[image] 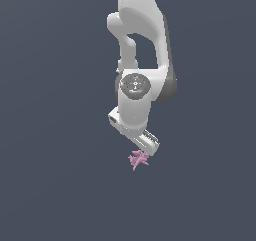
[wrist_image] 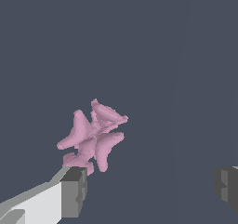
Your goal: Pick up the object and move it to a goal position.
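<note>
The object [image: 138, 159] is a small pink spiky shape with several thin prongs, lying just below the white hand in the exterior view. In the wrist view the object [wrist_image: 93, 137] sits close to one grey fingertip [wrist_image: 74, 190], off to that side of the gap. My gripper [wrist_image: 151, 188] is open, its two grey pads far apart with nothing between them. The other fingertip [wrist_image: 227, 187] shows only at the frame's edge. In the exterior view the gripper [image: 147, 147] hangs tilted right above the object, and its fingers are mostly hidden by the hand.
The white arm [image: 140, 45] comes down from the top of the exterior view. All around lies a plain dark grey-blue surface [image: 50, 185], with no other objects or edges showing.
</note>
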Tool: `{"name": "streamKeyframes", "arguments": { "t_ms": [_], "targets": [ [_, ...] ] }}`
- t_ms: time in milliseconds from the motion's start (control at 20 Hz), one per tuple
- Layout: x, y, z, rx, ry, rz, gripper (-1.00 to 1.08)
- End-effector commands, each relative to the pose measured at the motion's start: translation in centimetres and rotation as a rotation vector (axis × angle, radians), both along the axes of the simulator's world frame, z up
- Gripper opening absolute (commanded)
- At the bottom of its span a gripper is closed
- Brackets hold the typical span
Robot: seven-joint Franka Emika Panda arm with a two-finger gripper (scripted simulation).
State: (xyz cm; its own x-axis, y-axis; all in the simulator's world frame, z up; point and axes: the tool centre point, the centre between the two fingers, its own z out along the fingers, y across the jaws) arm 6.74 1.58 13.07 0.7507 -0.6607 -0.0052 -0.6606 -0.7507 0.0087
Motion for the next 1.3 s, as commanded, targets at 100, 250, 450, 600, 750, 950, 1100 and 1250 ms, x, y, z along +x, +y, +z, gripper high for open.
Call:
{"name": "streamKeyframes", "arguments": {
  "t_ms": [100, 250, 450, 600, 750, 950, 1100, 1250],
  "targets": [
    [1.0, 0.6, -0.6, 0.000, -0.002, -0.117, 1.00],
    [1.6, 1.1, -0.9, 0.000, -0.004, -0.193, 1.00],
    [2.4, 1.7, -1.4, 0.001, -0.006, -0.292, 1.00],
    [2.8, 2.1, -1.8, 0.001, -0.007, -0.355, 1.00],
    [3.2, 2.4, -2.1, 0.001, -0.008, -0.407, 1.00],
    [3.6, 2.8, -2.3, 0.001, -0.009, -0.457, 1.00],
    [3.8, 3.0, -2.5, 0.001, -0.010, -0.482, 1.00],
    [3.8, 3.1, -2.5, 0.001, -0.010, -0.495, 1.00]
  ]
}}
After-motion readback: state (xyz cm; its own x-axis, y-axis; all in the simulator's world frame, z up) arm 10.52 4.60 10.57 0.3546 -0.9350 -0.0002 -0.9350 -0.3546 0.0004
